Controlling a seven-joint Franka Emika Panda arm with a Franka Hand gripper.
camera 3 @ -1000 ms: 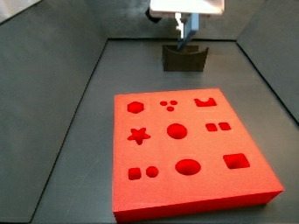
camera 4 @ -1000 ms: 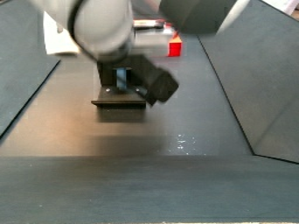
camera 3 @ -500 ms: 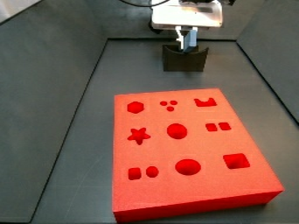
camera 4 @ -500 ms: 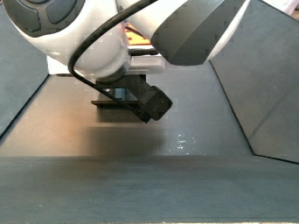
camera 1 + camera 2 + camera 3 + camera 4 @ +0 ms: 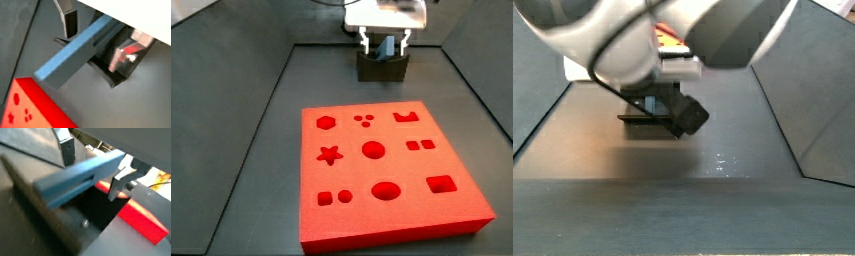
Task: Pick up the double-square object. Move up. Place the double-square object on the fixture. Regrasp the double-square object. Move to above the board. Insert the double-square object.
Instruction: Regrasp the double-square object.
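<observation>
At the far end of the bench (image 5: 251, 150), the gripper (image 5: 385, 42) hangs directly over the fixture (image 5: 382, 67), its two silver fingers (image 5: 370, 41) spread apart on either side of the notch. Only a side view takes in the whole scene: one red board (image 5: 392, 175) lying nearer the camera, well apart from the fixture, with its hexagon, star, circles, squares and dots all visible. A side view from the opposite end is mostly filled by the arm; there the fixture (image 5: 649, 115) shows as a dark block below the wrist, and only a sliver of the board (image 5: 671, 40) appears behind. The block itself is small but visible in both side views. The wrist views supply what those lack: in both, one pale blue block (image 5: 75, 51) lies lengthwise across the dark fixture (image 5: 113, 67), resting in its notch, with a finger (image 5: 69, 22) standing on one side of it and the second finger (image 5: 127, 54) on the other, neither clearly touching it. In a wrist view the block (image 5: 80, 177) and fixture (image 5: 67, 223) fill the foreground, the board (image 5: 141, 220) behind them. A corner of the board (image 5: 30, 110) also shows in a wrist view.
</observation>
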